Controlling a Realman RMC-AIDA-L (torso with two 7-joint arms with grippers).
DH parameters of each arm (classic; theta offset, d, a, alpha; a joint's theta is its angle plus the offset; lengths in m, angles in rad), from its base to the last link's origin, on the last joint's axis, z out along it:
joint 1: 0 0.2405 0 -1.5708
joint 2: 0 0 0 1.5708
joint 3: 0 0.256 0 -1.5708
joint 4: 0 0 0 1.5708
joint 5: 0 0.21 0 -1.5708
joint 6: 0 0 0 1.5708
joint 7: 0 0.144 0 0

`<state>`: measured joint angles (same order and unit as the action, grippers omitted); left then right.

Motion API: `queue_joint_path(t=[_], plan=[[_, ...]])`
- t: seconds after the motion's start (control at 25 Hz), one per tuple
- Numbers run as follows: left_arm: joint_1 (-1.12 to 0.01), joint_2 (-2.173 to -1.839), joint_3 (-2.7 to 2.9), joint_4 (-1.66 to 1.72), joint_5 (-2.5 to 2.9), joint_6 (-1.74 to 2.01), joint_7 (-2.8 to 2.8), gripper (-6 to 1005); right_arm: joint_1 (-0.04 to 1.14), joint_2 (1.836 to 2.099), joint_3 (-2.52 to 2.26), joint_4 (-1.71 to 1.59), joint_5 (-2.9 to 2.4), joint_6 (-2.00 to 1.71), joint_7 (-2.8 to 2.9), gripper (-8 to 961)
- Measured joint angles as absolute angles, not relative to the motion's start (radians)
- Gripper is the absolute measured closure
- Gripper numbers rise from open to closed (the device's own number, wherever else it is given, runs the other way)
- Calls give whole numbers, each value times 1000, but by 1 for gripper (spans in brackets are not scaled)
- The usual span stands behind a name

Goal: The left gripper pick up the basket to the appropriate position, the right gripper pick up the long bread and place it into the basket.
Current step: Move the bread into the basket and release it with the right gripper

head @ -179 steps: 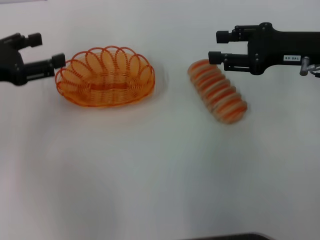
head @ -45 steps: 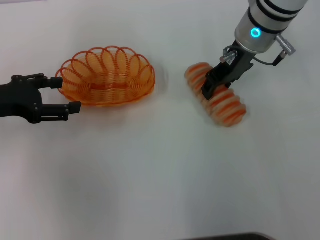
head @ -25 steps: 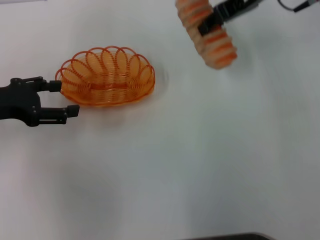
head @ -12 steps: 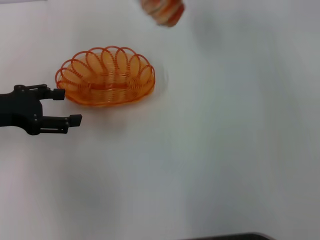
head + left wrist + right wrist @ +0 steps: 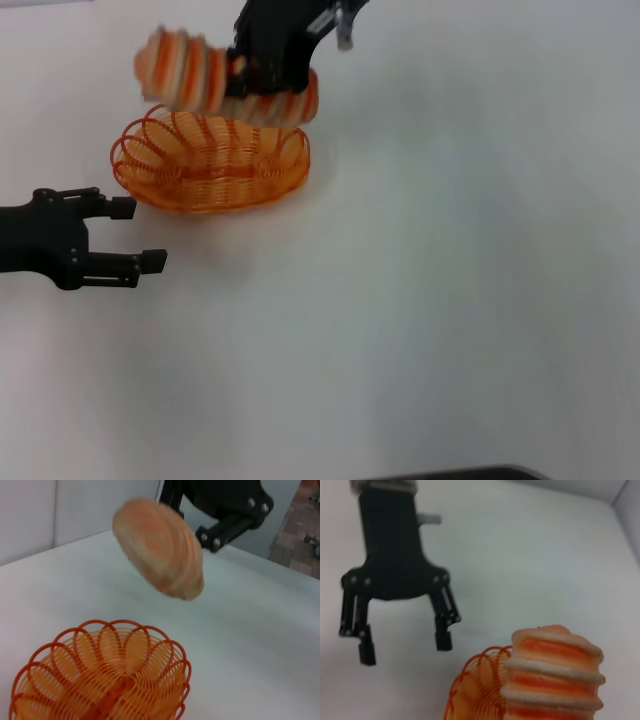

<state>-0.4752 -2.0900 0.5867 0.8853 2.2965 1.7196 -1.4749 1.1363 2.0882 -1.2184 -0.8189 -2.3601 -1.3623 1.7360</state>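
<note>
Right gripper point(image 5: 262, 72) is at the far side of the tabletop point(image 5: 420, 300), jaws clamped on the long bread point(image 5: 215, 85) around its middle. Loaf is airborne, lying roughly level and lengthwise above the basket point(image 5: 210, 165), over its far rim and not touching it. Its left end overhangs past the gripper toward the robot's left; the right end sits just beyond the jaws.

Left wrist view: long bread point(image 5: 159, 548) seen end-on, hanging above the basket point(image 5: 100, 680), clear gap between them, right gripper's black linkage point(image 5: 225, 510) behind the loaf.

Right wrist view: ridged loaf point(image 5: 552, 677) with its orange cross stripes fills the near corner, basket rim point(image 5: 475, 685) visible just behind it.

Basket sits flat on the tabletop, upright, nothing inside it.

Left gripper point(image 5: 130, 235) is low at the robot's left, near the basket's near-left rim but apart from it, not touching. Jaws apart, holding nothing, fingers pointing toward the basket side. Right wrist view confirms: left gripper point(image 5: 402, 645) with both black fingers spread, bare tabletop between them, basket rim off to one side of it.
</note>
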Motion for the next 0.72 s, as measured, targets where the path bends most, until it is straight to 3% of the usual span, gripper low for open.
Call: queue_joint_path(t=[0.72], plan=[[-462,-2097,582,879,2289,1729,-1470,126,1243,2103,-1254,-528,-2352,-1192,1588,753]])
